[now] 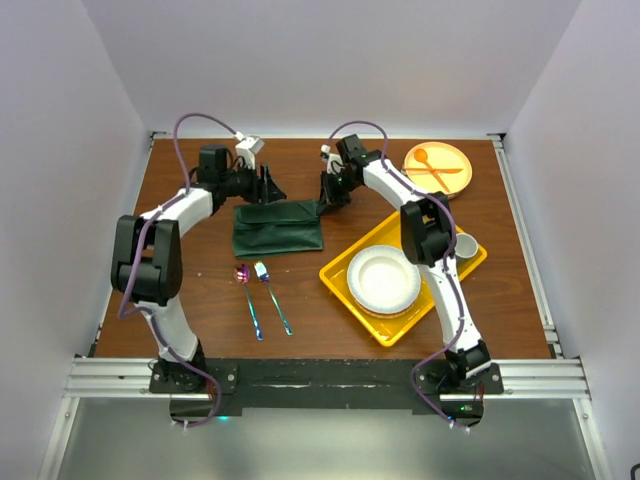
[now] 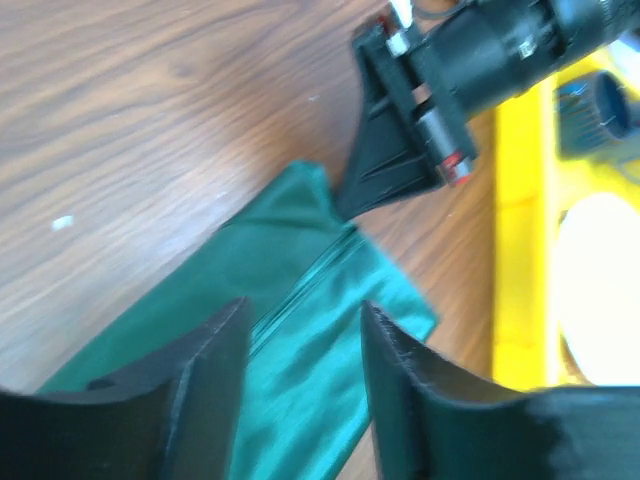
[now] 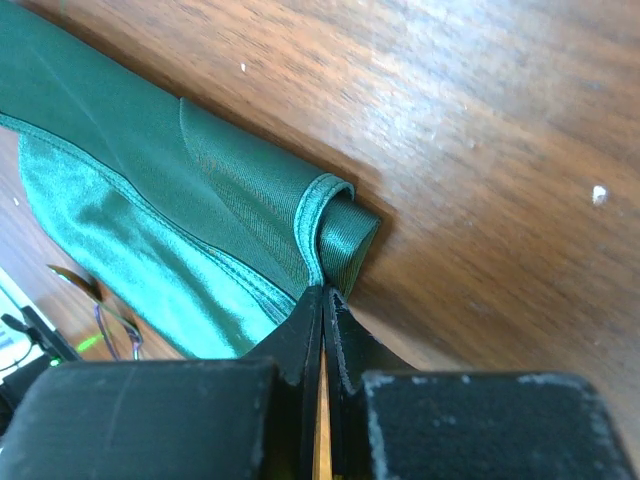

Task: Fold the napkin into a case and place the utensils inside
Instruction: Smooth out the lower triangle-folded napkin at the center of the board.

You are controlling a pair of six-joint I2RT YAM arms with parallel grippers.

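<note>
Toward the far edge of the table [image 1: 200,290], about midway between its left and right edges, the napkin [image 1: 278,228] is lying as a folded dark green rectangle, long side running left to right. It's not a finished pouch as far as I can see, just flat layers with a stitched hem showing.

The right gripper [image 3: 322,300] is fully closed at the napkin's far right corner. From its wrist cam the hem runs straight in between the fingertips and the corner is curled up into a little roll, so it looks like it's pinching the cloth there.

The left gripper [image 2: 305,310] sits over the far left part of the napkin with its jaws parted at a medium width. Nothing is between them; you just see the green cloth lying underneath through the gap.

The utensils are out on bare wood, nearer the near edge than the napkin and clear of it. The shiny spoon [image 1: 246,290] is on the left and the fork [image 1: 272,297] just beside it on the right, with their heads pointing toward the napkin.

Over by the right edge there's a yellow tray [image 1: 340,272] with a white plate [image 1: 383,280] and a cup [image 1: 465,245] in it. An orange plate [image 1: 452,182] with orange cutlery sits in the far right corner.
</note>
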